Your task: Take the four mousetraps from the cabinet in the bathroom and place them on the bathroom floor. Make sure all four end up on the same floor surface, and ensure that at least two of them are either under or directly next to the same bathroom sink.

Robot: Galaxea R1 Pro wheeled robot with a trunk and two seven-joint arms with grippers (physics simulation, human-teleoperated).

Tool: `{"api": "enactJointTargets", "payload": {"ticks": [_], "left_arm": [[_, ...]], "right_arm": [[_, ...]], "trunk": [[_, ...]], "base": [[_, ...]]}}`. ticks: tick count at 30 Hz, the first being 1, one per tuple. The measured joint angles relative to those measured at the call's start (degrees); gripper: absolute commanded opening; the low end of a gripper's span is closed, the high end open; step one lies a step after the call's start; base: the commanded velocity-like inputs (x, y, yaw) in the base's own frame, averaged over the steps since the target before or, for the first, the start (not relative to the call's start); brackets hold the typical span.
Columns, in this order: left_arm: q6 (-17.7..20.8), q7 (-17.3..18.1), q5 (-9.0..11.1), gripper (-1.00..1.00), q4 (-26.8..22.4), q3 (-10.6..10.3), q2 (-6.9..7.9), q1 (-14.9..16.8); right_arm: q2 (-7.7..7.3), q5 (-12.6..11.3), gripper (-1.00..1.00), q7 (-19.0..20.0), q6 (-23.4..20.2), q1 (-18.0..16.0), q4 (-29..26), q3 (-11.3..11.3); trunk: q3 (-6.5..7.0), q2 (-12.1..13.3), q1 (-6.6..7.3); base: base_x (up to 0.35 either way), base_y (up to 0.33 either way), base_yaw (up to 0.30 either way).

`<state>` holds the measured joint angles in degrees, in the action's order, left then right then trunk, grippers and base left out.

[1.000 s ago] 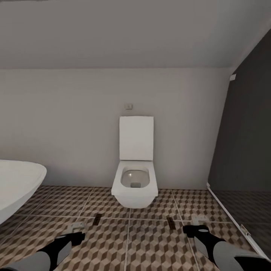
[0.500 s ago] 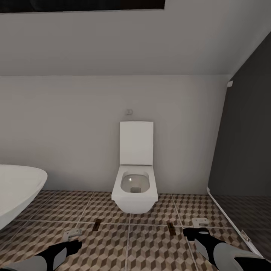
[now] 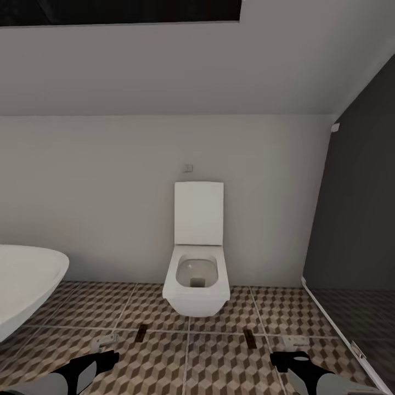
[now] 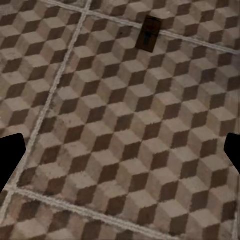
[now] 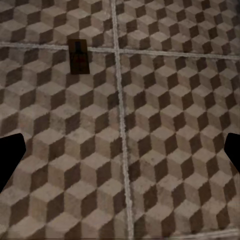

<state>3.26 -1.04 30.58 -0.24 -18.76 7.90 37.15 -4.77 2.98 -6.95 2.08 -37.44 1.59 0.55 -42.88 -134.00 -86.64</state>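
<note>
- Head view: toilet (image 3: 197, 258) stood against the pale back wall, lid raised; a small wall plate (image 3: 188, 168) sat above it.
- White sink (image 3: 24, 285) cut off by the frame edge; only its rounded end showed.
- Dark panel (image 3: 356, 219) ran down one side, its lower part reflecting the tiles.
- Bathroom floor (image 3: 219, 362) in the cube pattern filled the lower part of the head view.
- Two small dark mousetraps lay flat on the tiles in front of the toilet, well apart: left mousetrap (image 3: 142, 331) and right mousetrap (image 3: 249, 337). Too small there to make out wire or colour.
- Two pale, hinge-like bits were part of the grippers, one pale bit (image 3: 104, 341) beside the left arm, another pale bit (image 3: 297, 340) near the right.
- Left wrist view gave the left mousetrap (image 4: 149, 33) closer: brown board with dark fittings, lying across a grout line.
- Right wrist view showed the right mousetrap (image 5: 78, 55) just beside a grout crossing, with a reddish patch.
- Left gripper (image 4: 120, 152): fingers spread wide, nothing between them, above bare tile.
- Right gripper (image 5: 120, 152): likewise spread, empty.
- Count: two traps seen, one toilet, one sink.
</note>
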Motion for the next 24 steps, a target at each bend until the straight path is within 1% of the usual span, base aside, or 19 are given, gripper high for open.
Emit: {"api": "enactJointTargets", "payload": {"ticks": [9,17,24], "left_arm": [[0.16,0.01,0.14,1.0,0.01,-0.02,0.0,-0.32],[0.09,0.02,0.13,1.0,0.01,0.0,-0.14,-2.71],[0.03,0.03,0.05,1.0,0.01,0.0,-0.41,-4.62]], "right_arm": [[0.07,-0.04,1.0,0.0,-0.19,2.23,0.03,0.04],[0.19,-0.05,1.0,0.04,-0.02,5.58,0.03,0.07],[0.42,-0.05,1.0,0.08,0.1,7.54,0.04,0.07]], "trunk": [[1.61,3.61,1.98],[3.05,6.82,3.73],[4.31,9.63,5.27]], "base": [[0.0,0.0,0.0],[0.0,0.0,0.0],[0.0,0.0,0.0]]}}
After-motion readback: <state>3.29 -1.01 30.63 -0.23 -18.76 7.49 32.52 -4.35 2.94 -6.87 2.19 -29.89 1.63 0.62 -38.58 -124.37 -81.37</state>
